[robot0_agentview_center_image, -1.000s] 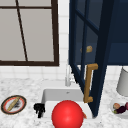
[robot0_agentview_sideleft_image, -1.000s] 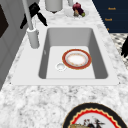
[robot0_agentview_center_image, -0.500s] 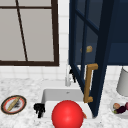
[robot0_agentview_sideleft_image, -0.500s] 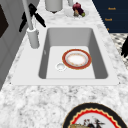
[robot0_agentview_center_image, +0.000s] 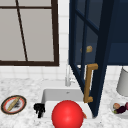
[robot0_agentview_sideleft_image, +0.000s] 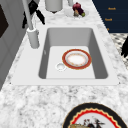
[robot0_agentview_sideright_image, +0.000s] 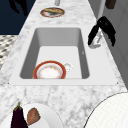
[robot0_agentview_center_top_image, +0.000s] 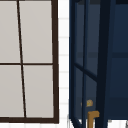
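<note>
at the back edge of the white rectangular sink (robot0_agentview_sideleft_image: 72, 35), the right hand (robot0_agentview_sideright_image: 102, 27) hangs in the air just beside the upright grey metal faucet (robot0_agentview_sideright_image: 96, 41). its fingers are spread, point downward and enclose nothing. the left side view shows this hand (robot0_agentview_sideleft_image: 32, 10) behind the faucet (robot0_agentview_sideleft_image: 32, 37), toward the wall.

below this hand and toward the front, a round red-rimmed plate with a white centre (robot0_agentview_sideright_image: 50, 70) lies flat on the sink floor, just beside the drain. neither hand touches it.

the left hand (robot0_agentview_center_image: 39, 109) hangs at the front left corner of the sink. whether it is released or clenched cannot be told. to its left, a round dark-rimmed plate carrying a tan oblong piece of food (robot0_agentview_center_image: 13, 104) rests on the marble table (robot0_agentview_center_image: 27, 87), apart from the hand. to its right, a plain red ball-shaped object (robot0_agentview_center_image: 67, 114) stands before the sink front.

right of the faucet, an open navy glazed cabinet door with a tan wooden bar handle (robot0_agentview_center_image: 88, 82) projects over the sink.
</note>
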